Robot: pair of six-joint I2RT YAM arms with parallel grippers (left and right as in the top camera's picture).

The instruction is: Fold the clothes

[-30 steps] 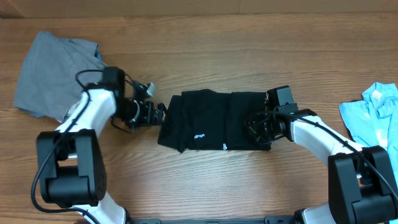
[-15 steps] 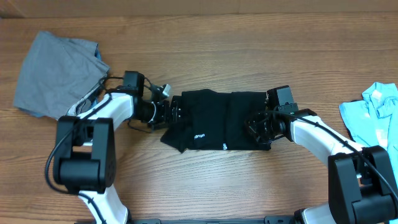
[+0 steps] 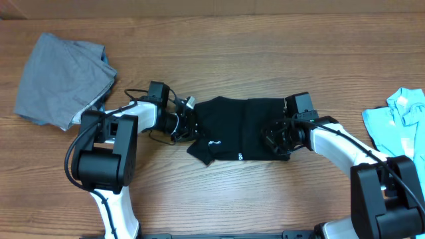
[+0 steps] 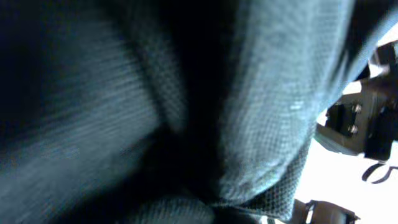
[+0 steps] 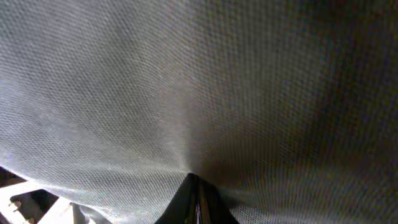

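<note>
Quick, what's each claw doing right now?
Left claw: closed on the left edge of the black fabric T-shirt.
Right claw: closed, resting on top of the same shirt's right part.

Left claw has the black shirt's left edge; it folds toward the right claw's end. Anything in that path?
Nothing visible. Between the left claw and the right claw lies only the black fabric T-shirt itself. The grey fabric garment and the light-blue fabric garment lie well off to either side.
</note>
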